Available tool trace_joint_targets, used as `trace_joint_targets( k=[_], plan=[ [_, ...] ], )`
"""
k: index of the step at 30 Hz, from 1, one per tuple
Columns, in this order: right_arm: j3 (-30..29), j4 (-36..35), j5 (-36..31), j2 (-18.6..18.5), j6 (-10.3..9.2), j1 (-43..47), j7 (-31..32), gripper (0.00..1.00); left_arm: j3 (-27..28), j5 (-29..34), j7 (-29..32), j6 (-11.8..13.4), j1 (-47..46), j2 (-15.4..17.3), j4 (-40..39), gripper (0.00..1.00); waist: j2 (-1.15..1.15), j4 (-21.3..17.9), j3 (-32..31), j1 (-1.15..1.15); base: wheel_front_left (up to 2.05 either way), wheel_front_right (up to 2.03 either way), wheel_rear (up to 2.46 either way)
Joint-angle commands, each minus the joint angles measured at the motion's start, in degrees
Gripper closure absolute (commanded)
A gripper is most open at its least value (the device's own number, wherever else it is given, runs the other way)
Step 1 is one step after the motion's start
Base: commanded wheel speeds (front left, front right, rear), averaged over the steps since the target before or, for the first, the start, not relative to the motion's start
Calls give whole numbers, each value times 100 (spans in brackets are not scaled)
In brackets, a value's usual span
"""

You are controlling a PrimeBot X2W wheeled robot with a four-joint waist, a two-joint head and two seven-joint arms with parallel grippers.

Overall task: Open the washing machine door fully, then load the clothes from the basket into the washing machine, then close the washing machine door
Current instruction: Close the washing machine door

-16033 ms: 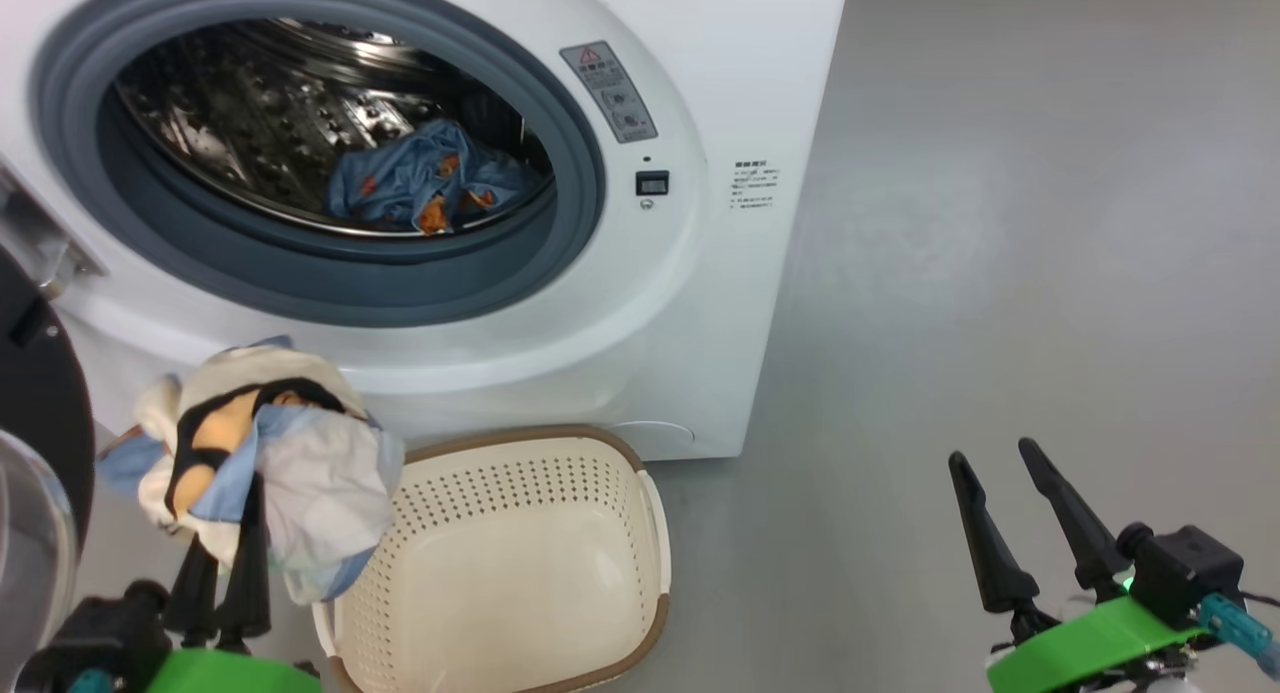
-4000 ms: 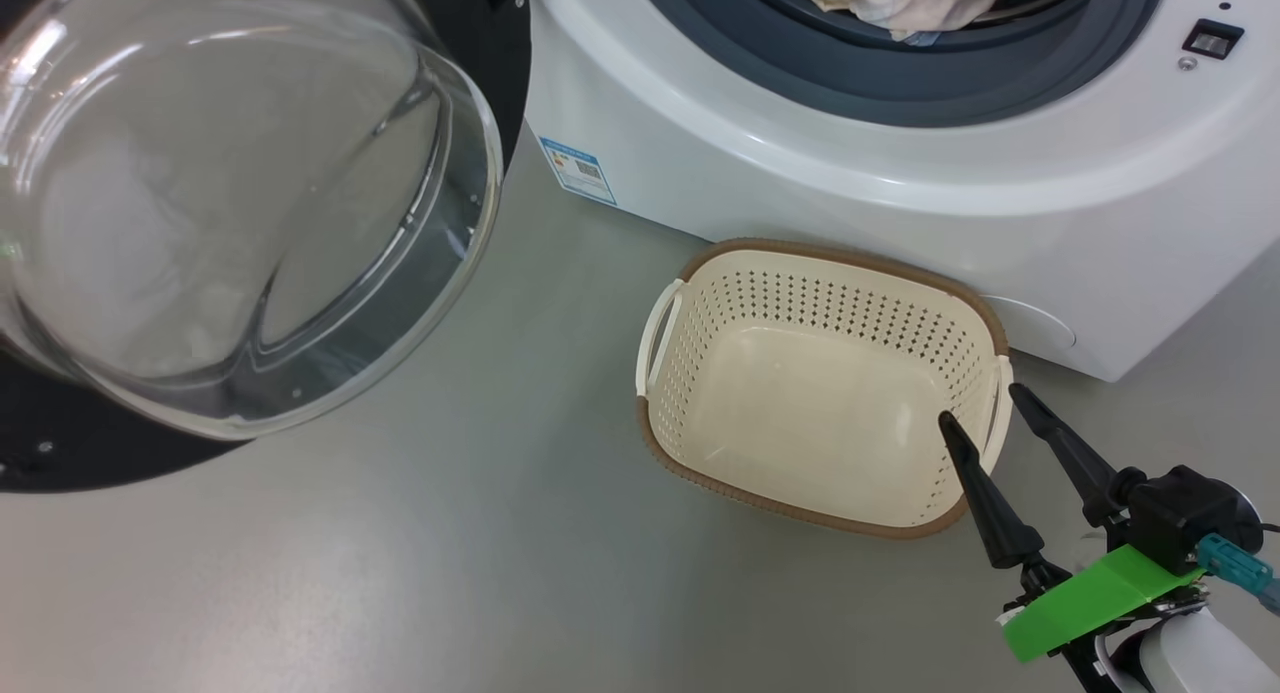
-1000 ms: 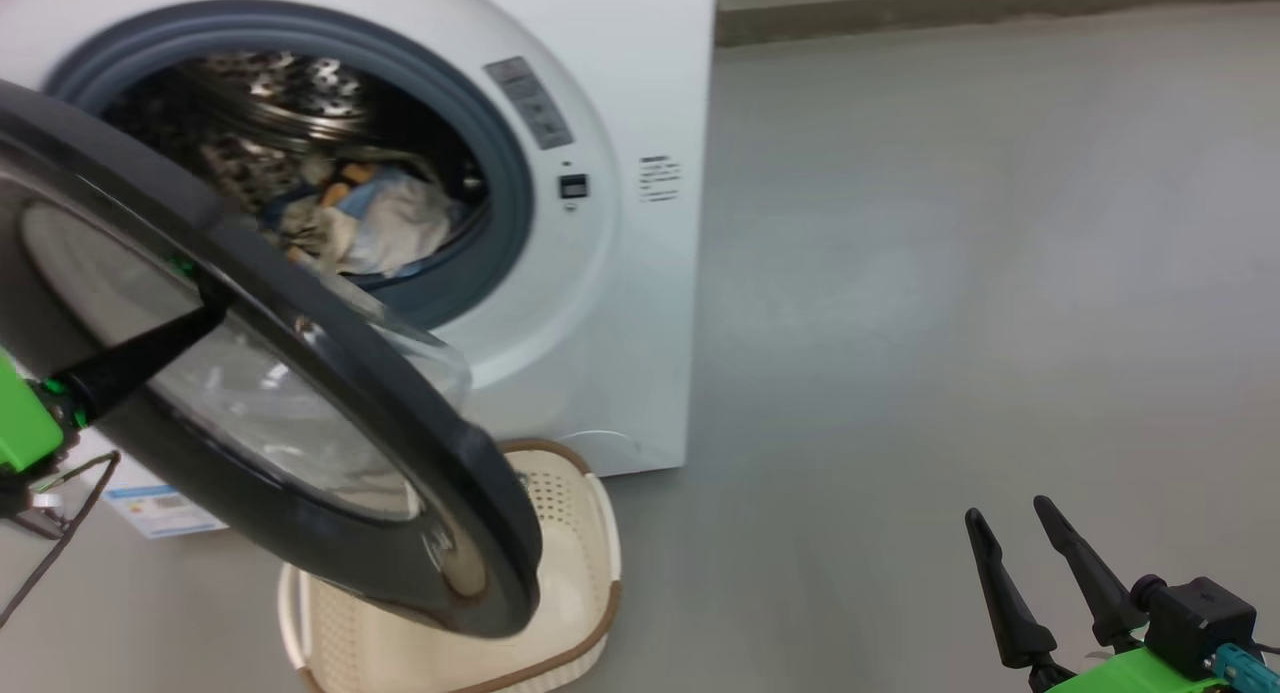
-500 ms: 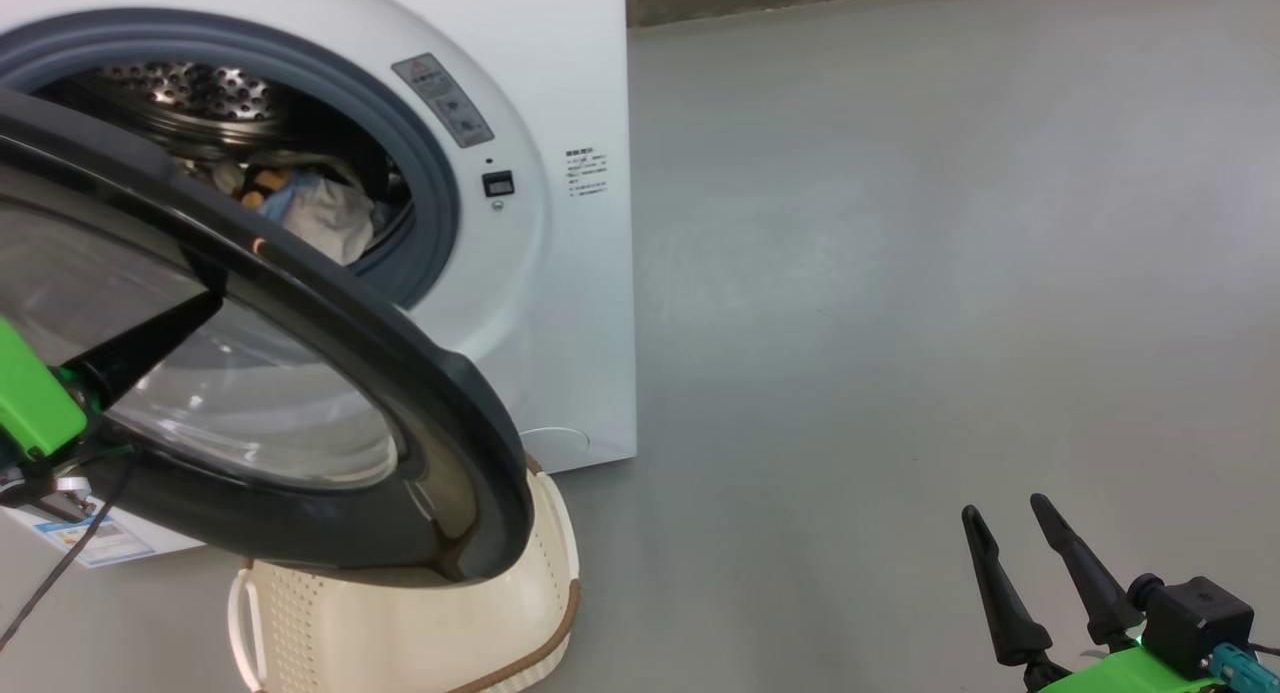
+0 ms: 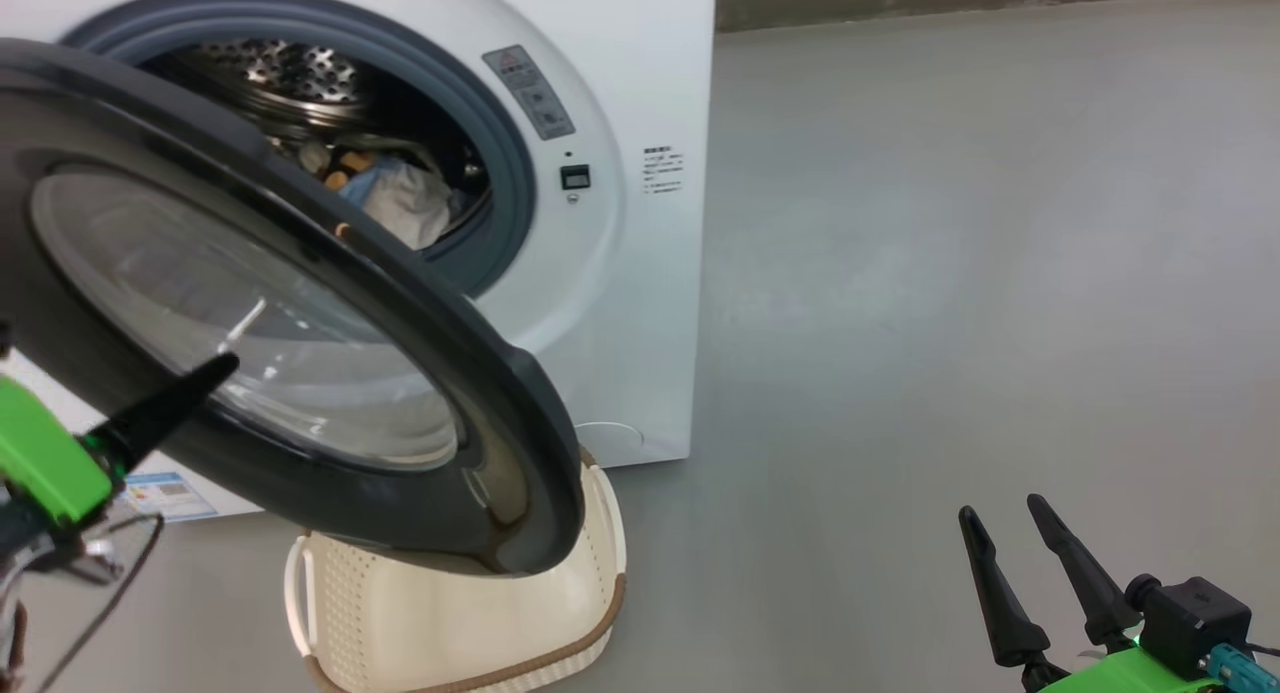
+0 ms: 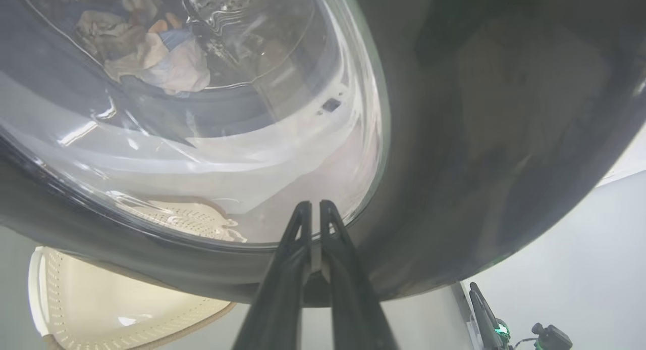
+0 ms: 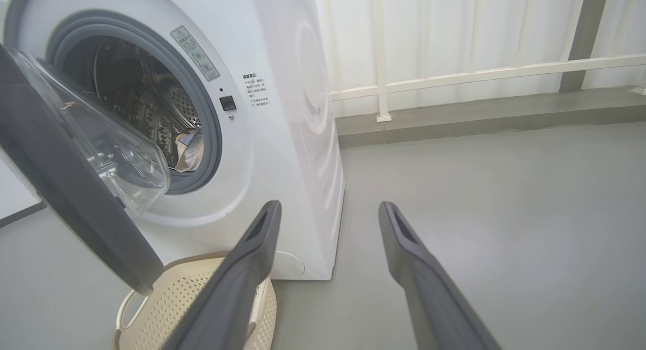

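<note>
The left end effector (image 5: pixel 222 365), which carried a bundle of garments some seconds back, now has its two fingers pressed together with nothing between them. Their tips are drawing back from the outer face of the washing machine door (image 5: pixel 470 403), at the lower edge of its glass window. That door hung wide open a few seconds ago; now it slants roughly halfway across the opening, its lower rim passing above the basket (image 5: pixel 450 623). The basket sits on the floor just in front of the washing machine (image 5: pixel 640 273), and what shows of it is bare. The clothes (image 5: pixel 400 198) lie in the steel drum, visible past the door's upper edge. Loading therefore looks finished, and the closing is under way: the door still has to swing the rest of the way and latch. Far right, the right end effector (image 5: pixel 1000 507) stays spread wide, empty and high over the floor, well apart from the machine.
</note>
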Motion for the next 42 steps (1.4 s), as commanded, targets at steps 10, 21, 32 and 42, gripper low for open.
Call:
trace_joint_targets(
  k=[10,21,32,42],
  plan=[
    [171,-117,-33,-179,26,-133,-47,0,236,-129,-699,-30,758,211,-132,0,0,404,-80,0,0,0,0],
    [225,-104,-19,-200,26,-173,-47,0,141,22,-1716,-30,1501,-50,-107,0,0,614,-113,0,0,0,0],
    [281,-66,-10,-181,26,-180,-47,0,-152,174,-2915,-30,2087,-375,-101,0,0,802,-120,0,0,0,0],
    [325,-51,5,-214,26,-221,-47,0,-684,426,-4053,-30,2387,-563,-126,0,0,984,-141,0,0,0,0]
  ],
)
